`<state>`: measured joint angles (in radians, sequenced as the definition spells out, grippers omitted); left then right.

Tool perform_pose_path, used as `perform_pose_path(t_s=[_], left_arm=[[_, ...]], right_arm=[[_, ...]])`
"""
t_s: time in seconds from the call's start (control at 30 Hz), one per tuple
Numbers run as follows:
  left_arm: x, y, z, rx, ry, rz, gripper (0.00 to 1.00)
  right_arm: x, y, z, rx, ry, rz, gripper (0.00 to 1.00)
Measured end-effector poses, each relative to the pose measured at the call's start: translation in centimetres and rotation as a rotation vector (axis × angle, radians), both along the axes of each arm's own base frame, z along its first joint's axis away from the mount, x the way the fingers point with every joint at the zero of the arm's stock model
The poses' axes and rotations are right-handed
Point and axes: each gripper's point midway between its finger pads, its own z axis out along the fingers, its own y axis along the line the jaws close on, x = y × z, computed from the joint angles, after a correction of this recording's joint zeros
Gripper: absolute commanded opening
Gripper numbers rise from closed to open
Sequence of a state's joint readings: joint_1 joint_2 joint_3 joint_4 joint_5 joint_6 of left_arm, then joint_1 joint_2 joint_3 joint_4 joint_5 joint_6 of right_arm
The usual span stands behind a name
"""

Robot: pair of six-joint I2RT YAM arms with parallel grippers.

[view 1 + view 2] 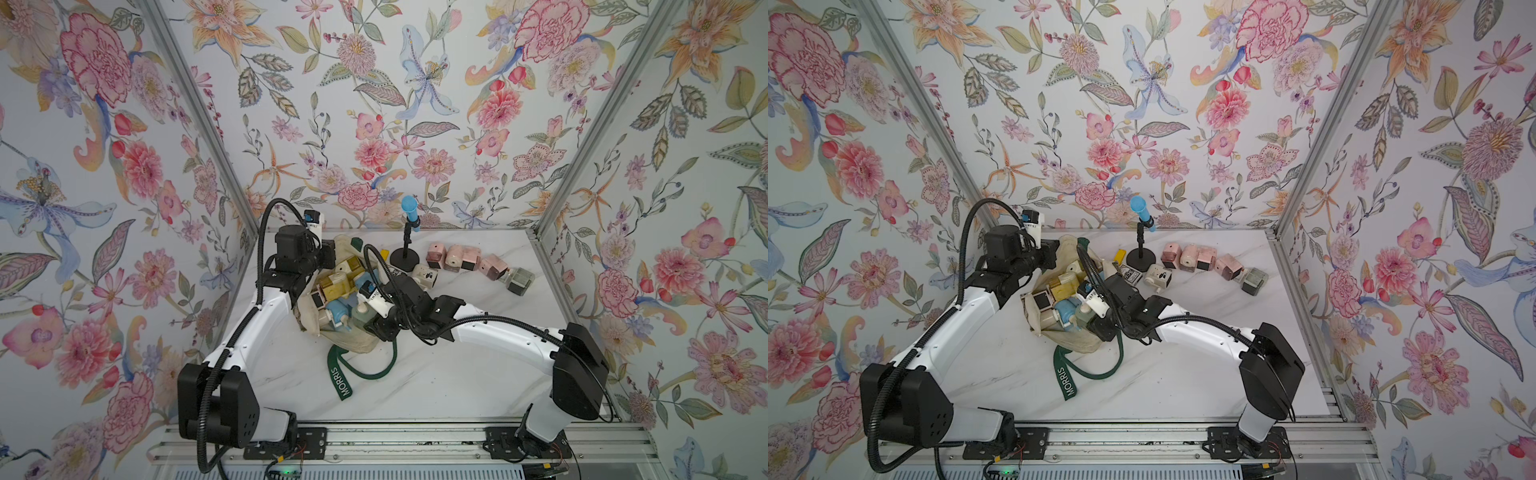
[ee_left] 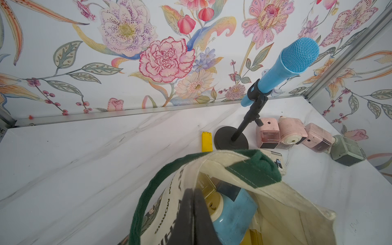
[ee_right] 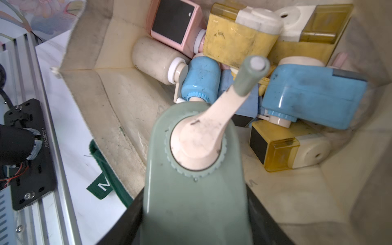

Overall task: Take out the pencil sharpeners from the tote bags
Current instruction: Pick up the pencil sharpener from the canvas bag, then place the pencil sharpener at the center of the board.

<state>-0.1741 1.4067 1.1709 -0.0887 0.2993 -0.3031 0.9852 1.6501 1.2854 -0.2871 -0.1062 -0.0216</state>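
Around: microphone stand [image 1: 404, 259] standing just beside tote bag [image 1: 358, 341]; blue sharpener [image 3: 314, 99] crowding inside.
Left gripper [image 2: 193, 193]: closed together, pinching tote bag's rim.
Right gripper [image 3: 194, 214]: clamping green sharpener [image 3: 195, 191].

Sage-green sharpener [image 3: 197, 201] base off-frame

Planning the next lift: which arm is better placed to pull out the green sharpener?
Right. The right gripper is closed on the green sharpener in the tote bag; the left gripper pinches its rim.

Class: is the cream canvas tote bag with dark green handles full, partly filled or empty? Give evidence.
Partly filled: the cream canvas tote bag holds a pile of pastel plastic pencil sharpeners, bare lining showing beside them.
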Motion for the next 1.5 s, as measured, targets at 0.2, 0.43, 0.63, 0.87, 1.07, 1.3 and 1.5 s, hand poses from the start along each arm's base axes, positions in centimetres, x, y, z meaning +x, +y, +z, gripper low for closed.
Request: perform_pose_path(t_s=[0.2, 0.43, 0.63, 0.87, 1.07, 1.3, 1.5], left_arm=[[0.0, 0.0, 0.0, 0.0, 0.0, 0.0, 0.0], [0.0, 0.0, 0.0, 0.0, 0.0, 0.0, 0.0], [0.0, 0.0, 0.0, 0.0, 0.0, 0.0, 0.0], [0.0, 0.0, 0.0, 0.0, 0.0, 0.0, 0.0], [0.0, 0.0, 0.0, 0.0, 0.0, 0.0, 0.0], [0.0, 0.0, 0.0, 0.0, 0.0, 0.0, 0.0], [0.0, 0.0, 0.0, 0.0, 0.0, 0.0, 0.0]], right_arm=[[-0.3, -2.7, 3.8, 0.122, -0.048, -0.033, 0.33], [4.0, -10.1, 8.3, 0.333, -0.106, -0.279, 0.32], [9.1, -15.3, 6.9, 0.365, -0.075, -0.535, 0.31], [11.8, -15.6, -1.9, 0.177, 0.075, -0.664, 0.31], [11.8, -14.9, -6.1, 0.032, 0.137, -0.679, 0.32], [12.6, -14.7, -7.6, -0.029, 0.132, -0.705, 0.32], [12.6, -14.8, -10.3, -0.109, 0.127, -0.726, 0.37]])
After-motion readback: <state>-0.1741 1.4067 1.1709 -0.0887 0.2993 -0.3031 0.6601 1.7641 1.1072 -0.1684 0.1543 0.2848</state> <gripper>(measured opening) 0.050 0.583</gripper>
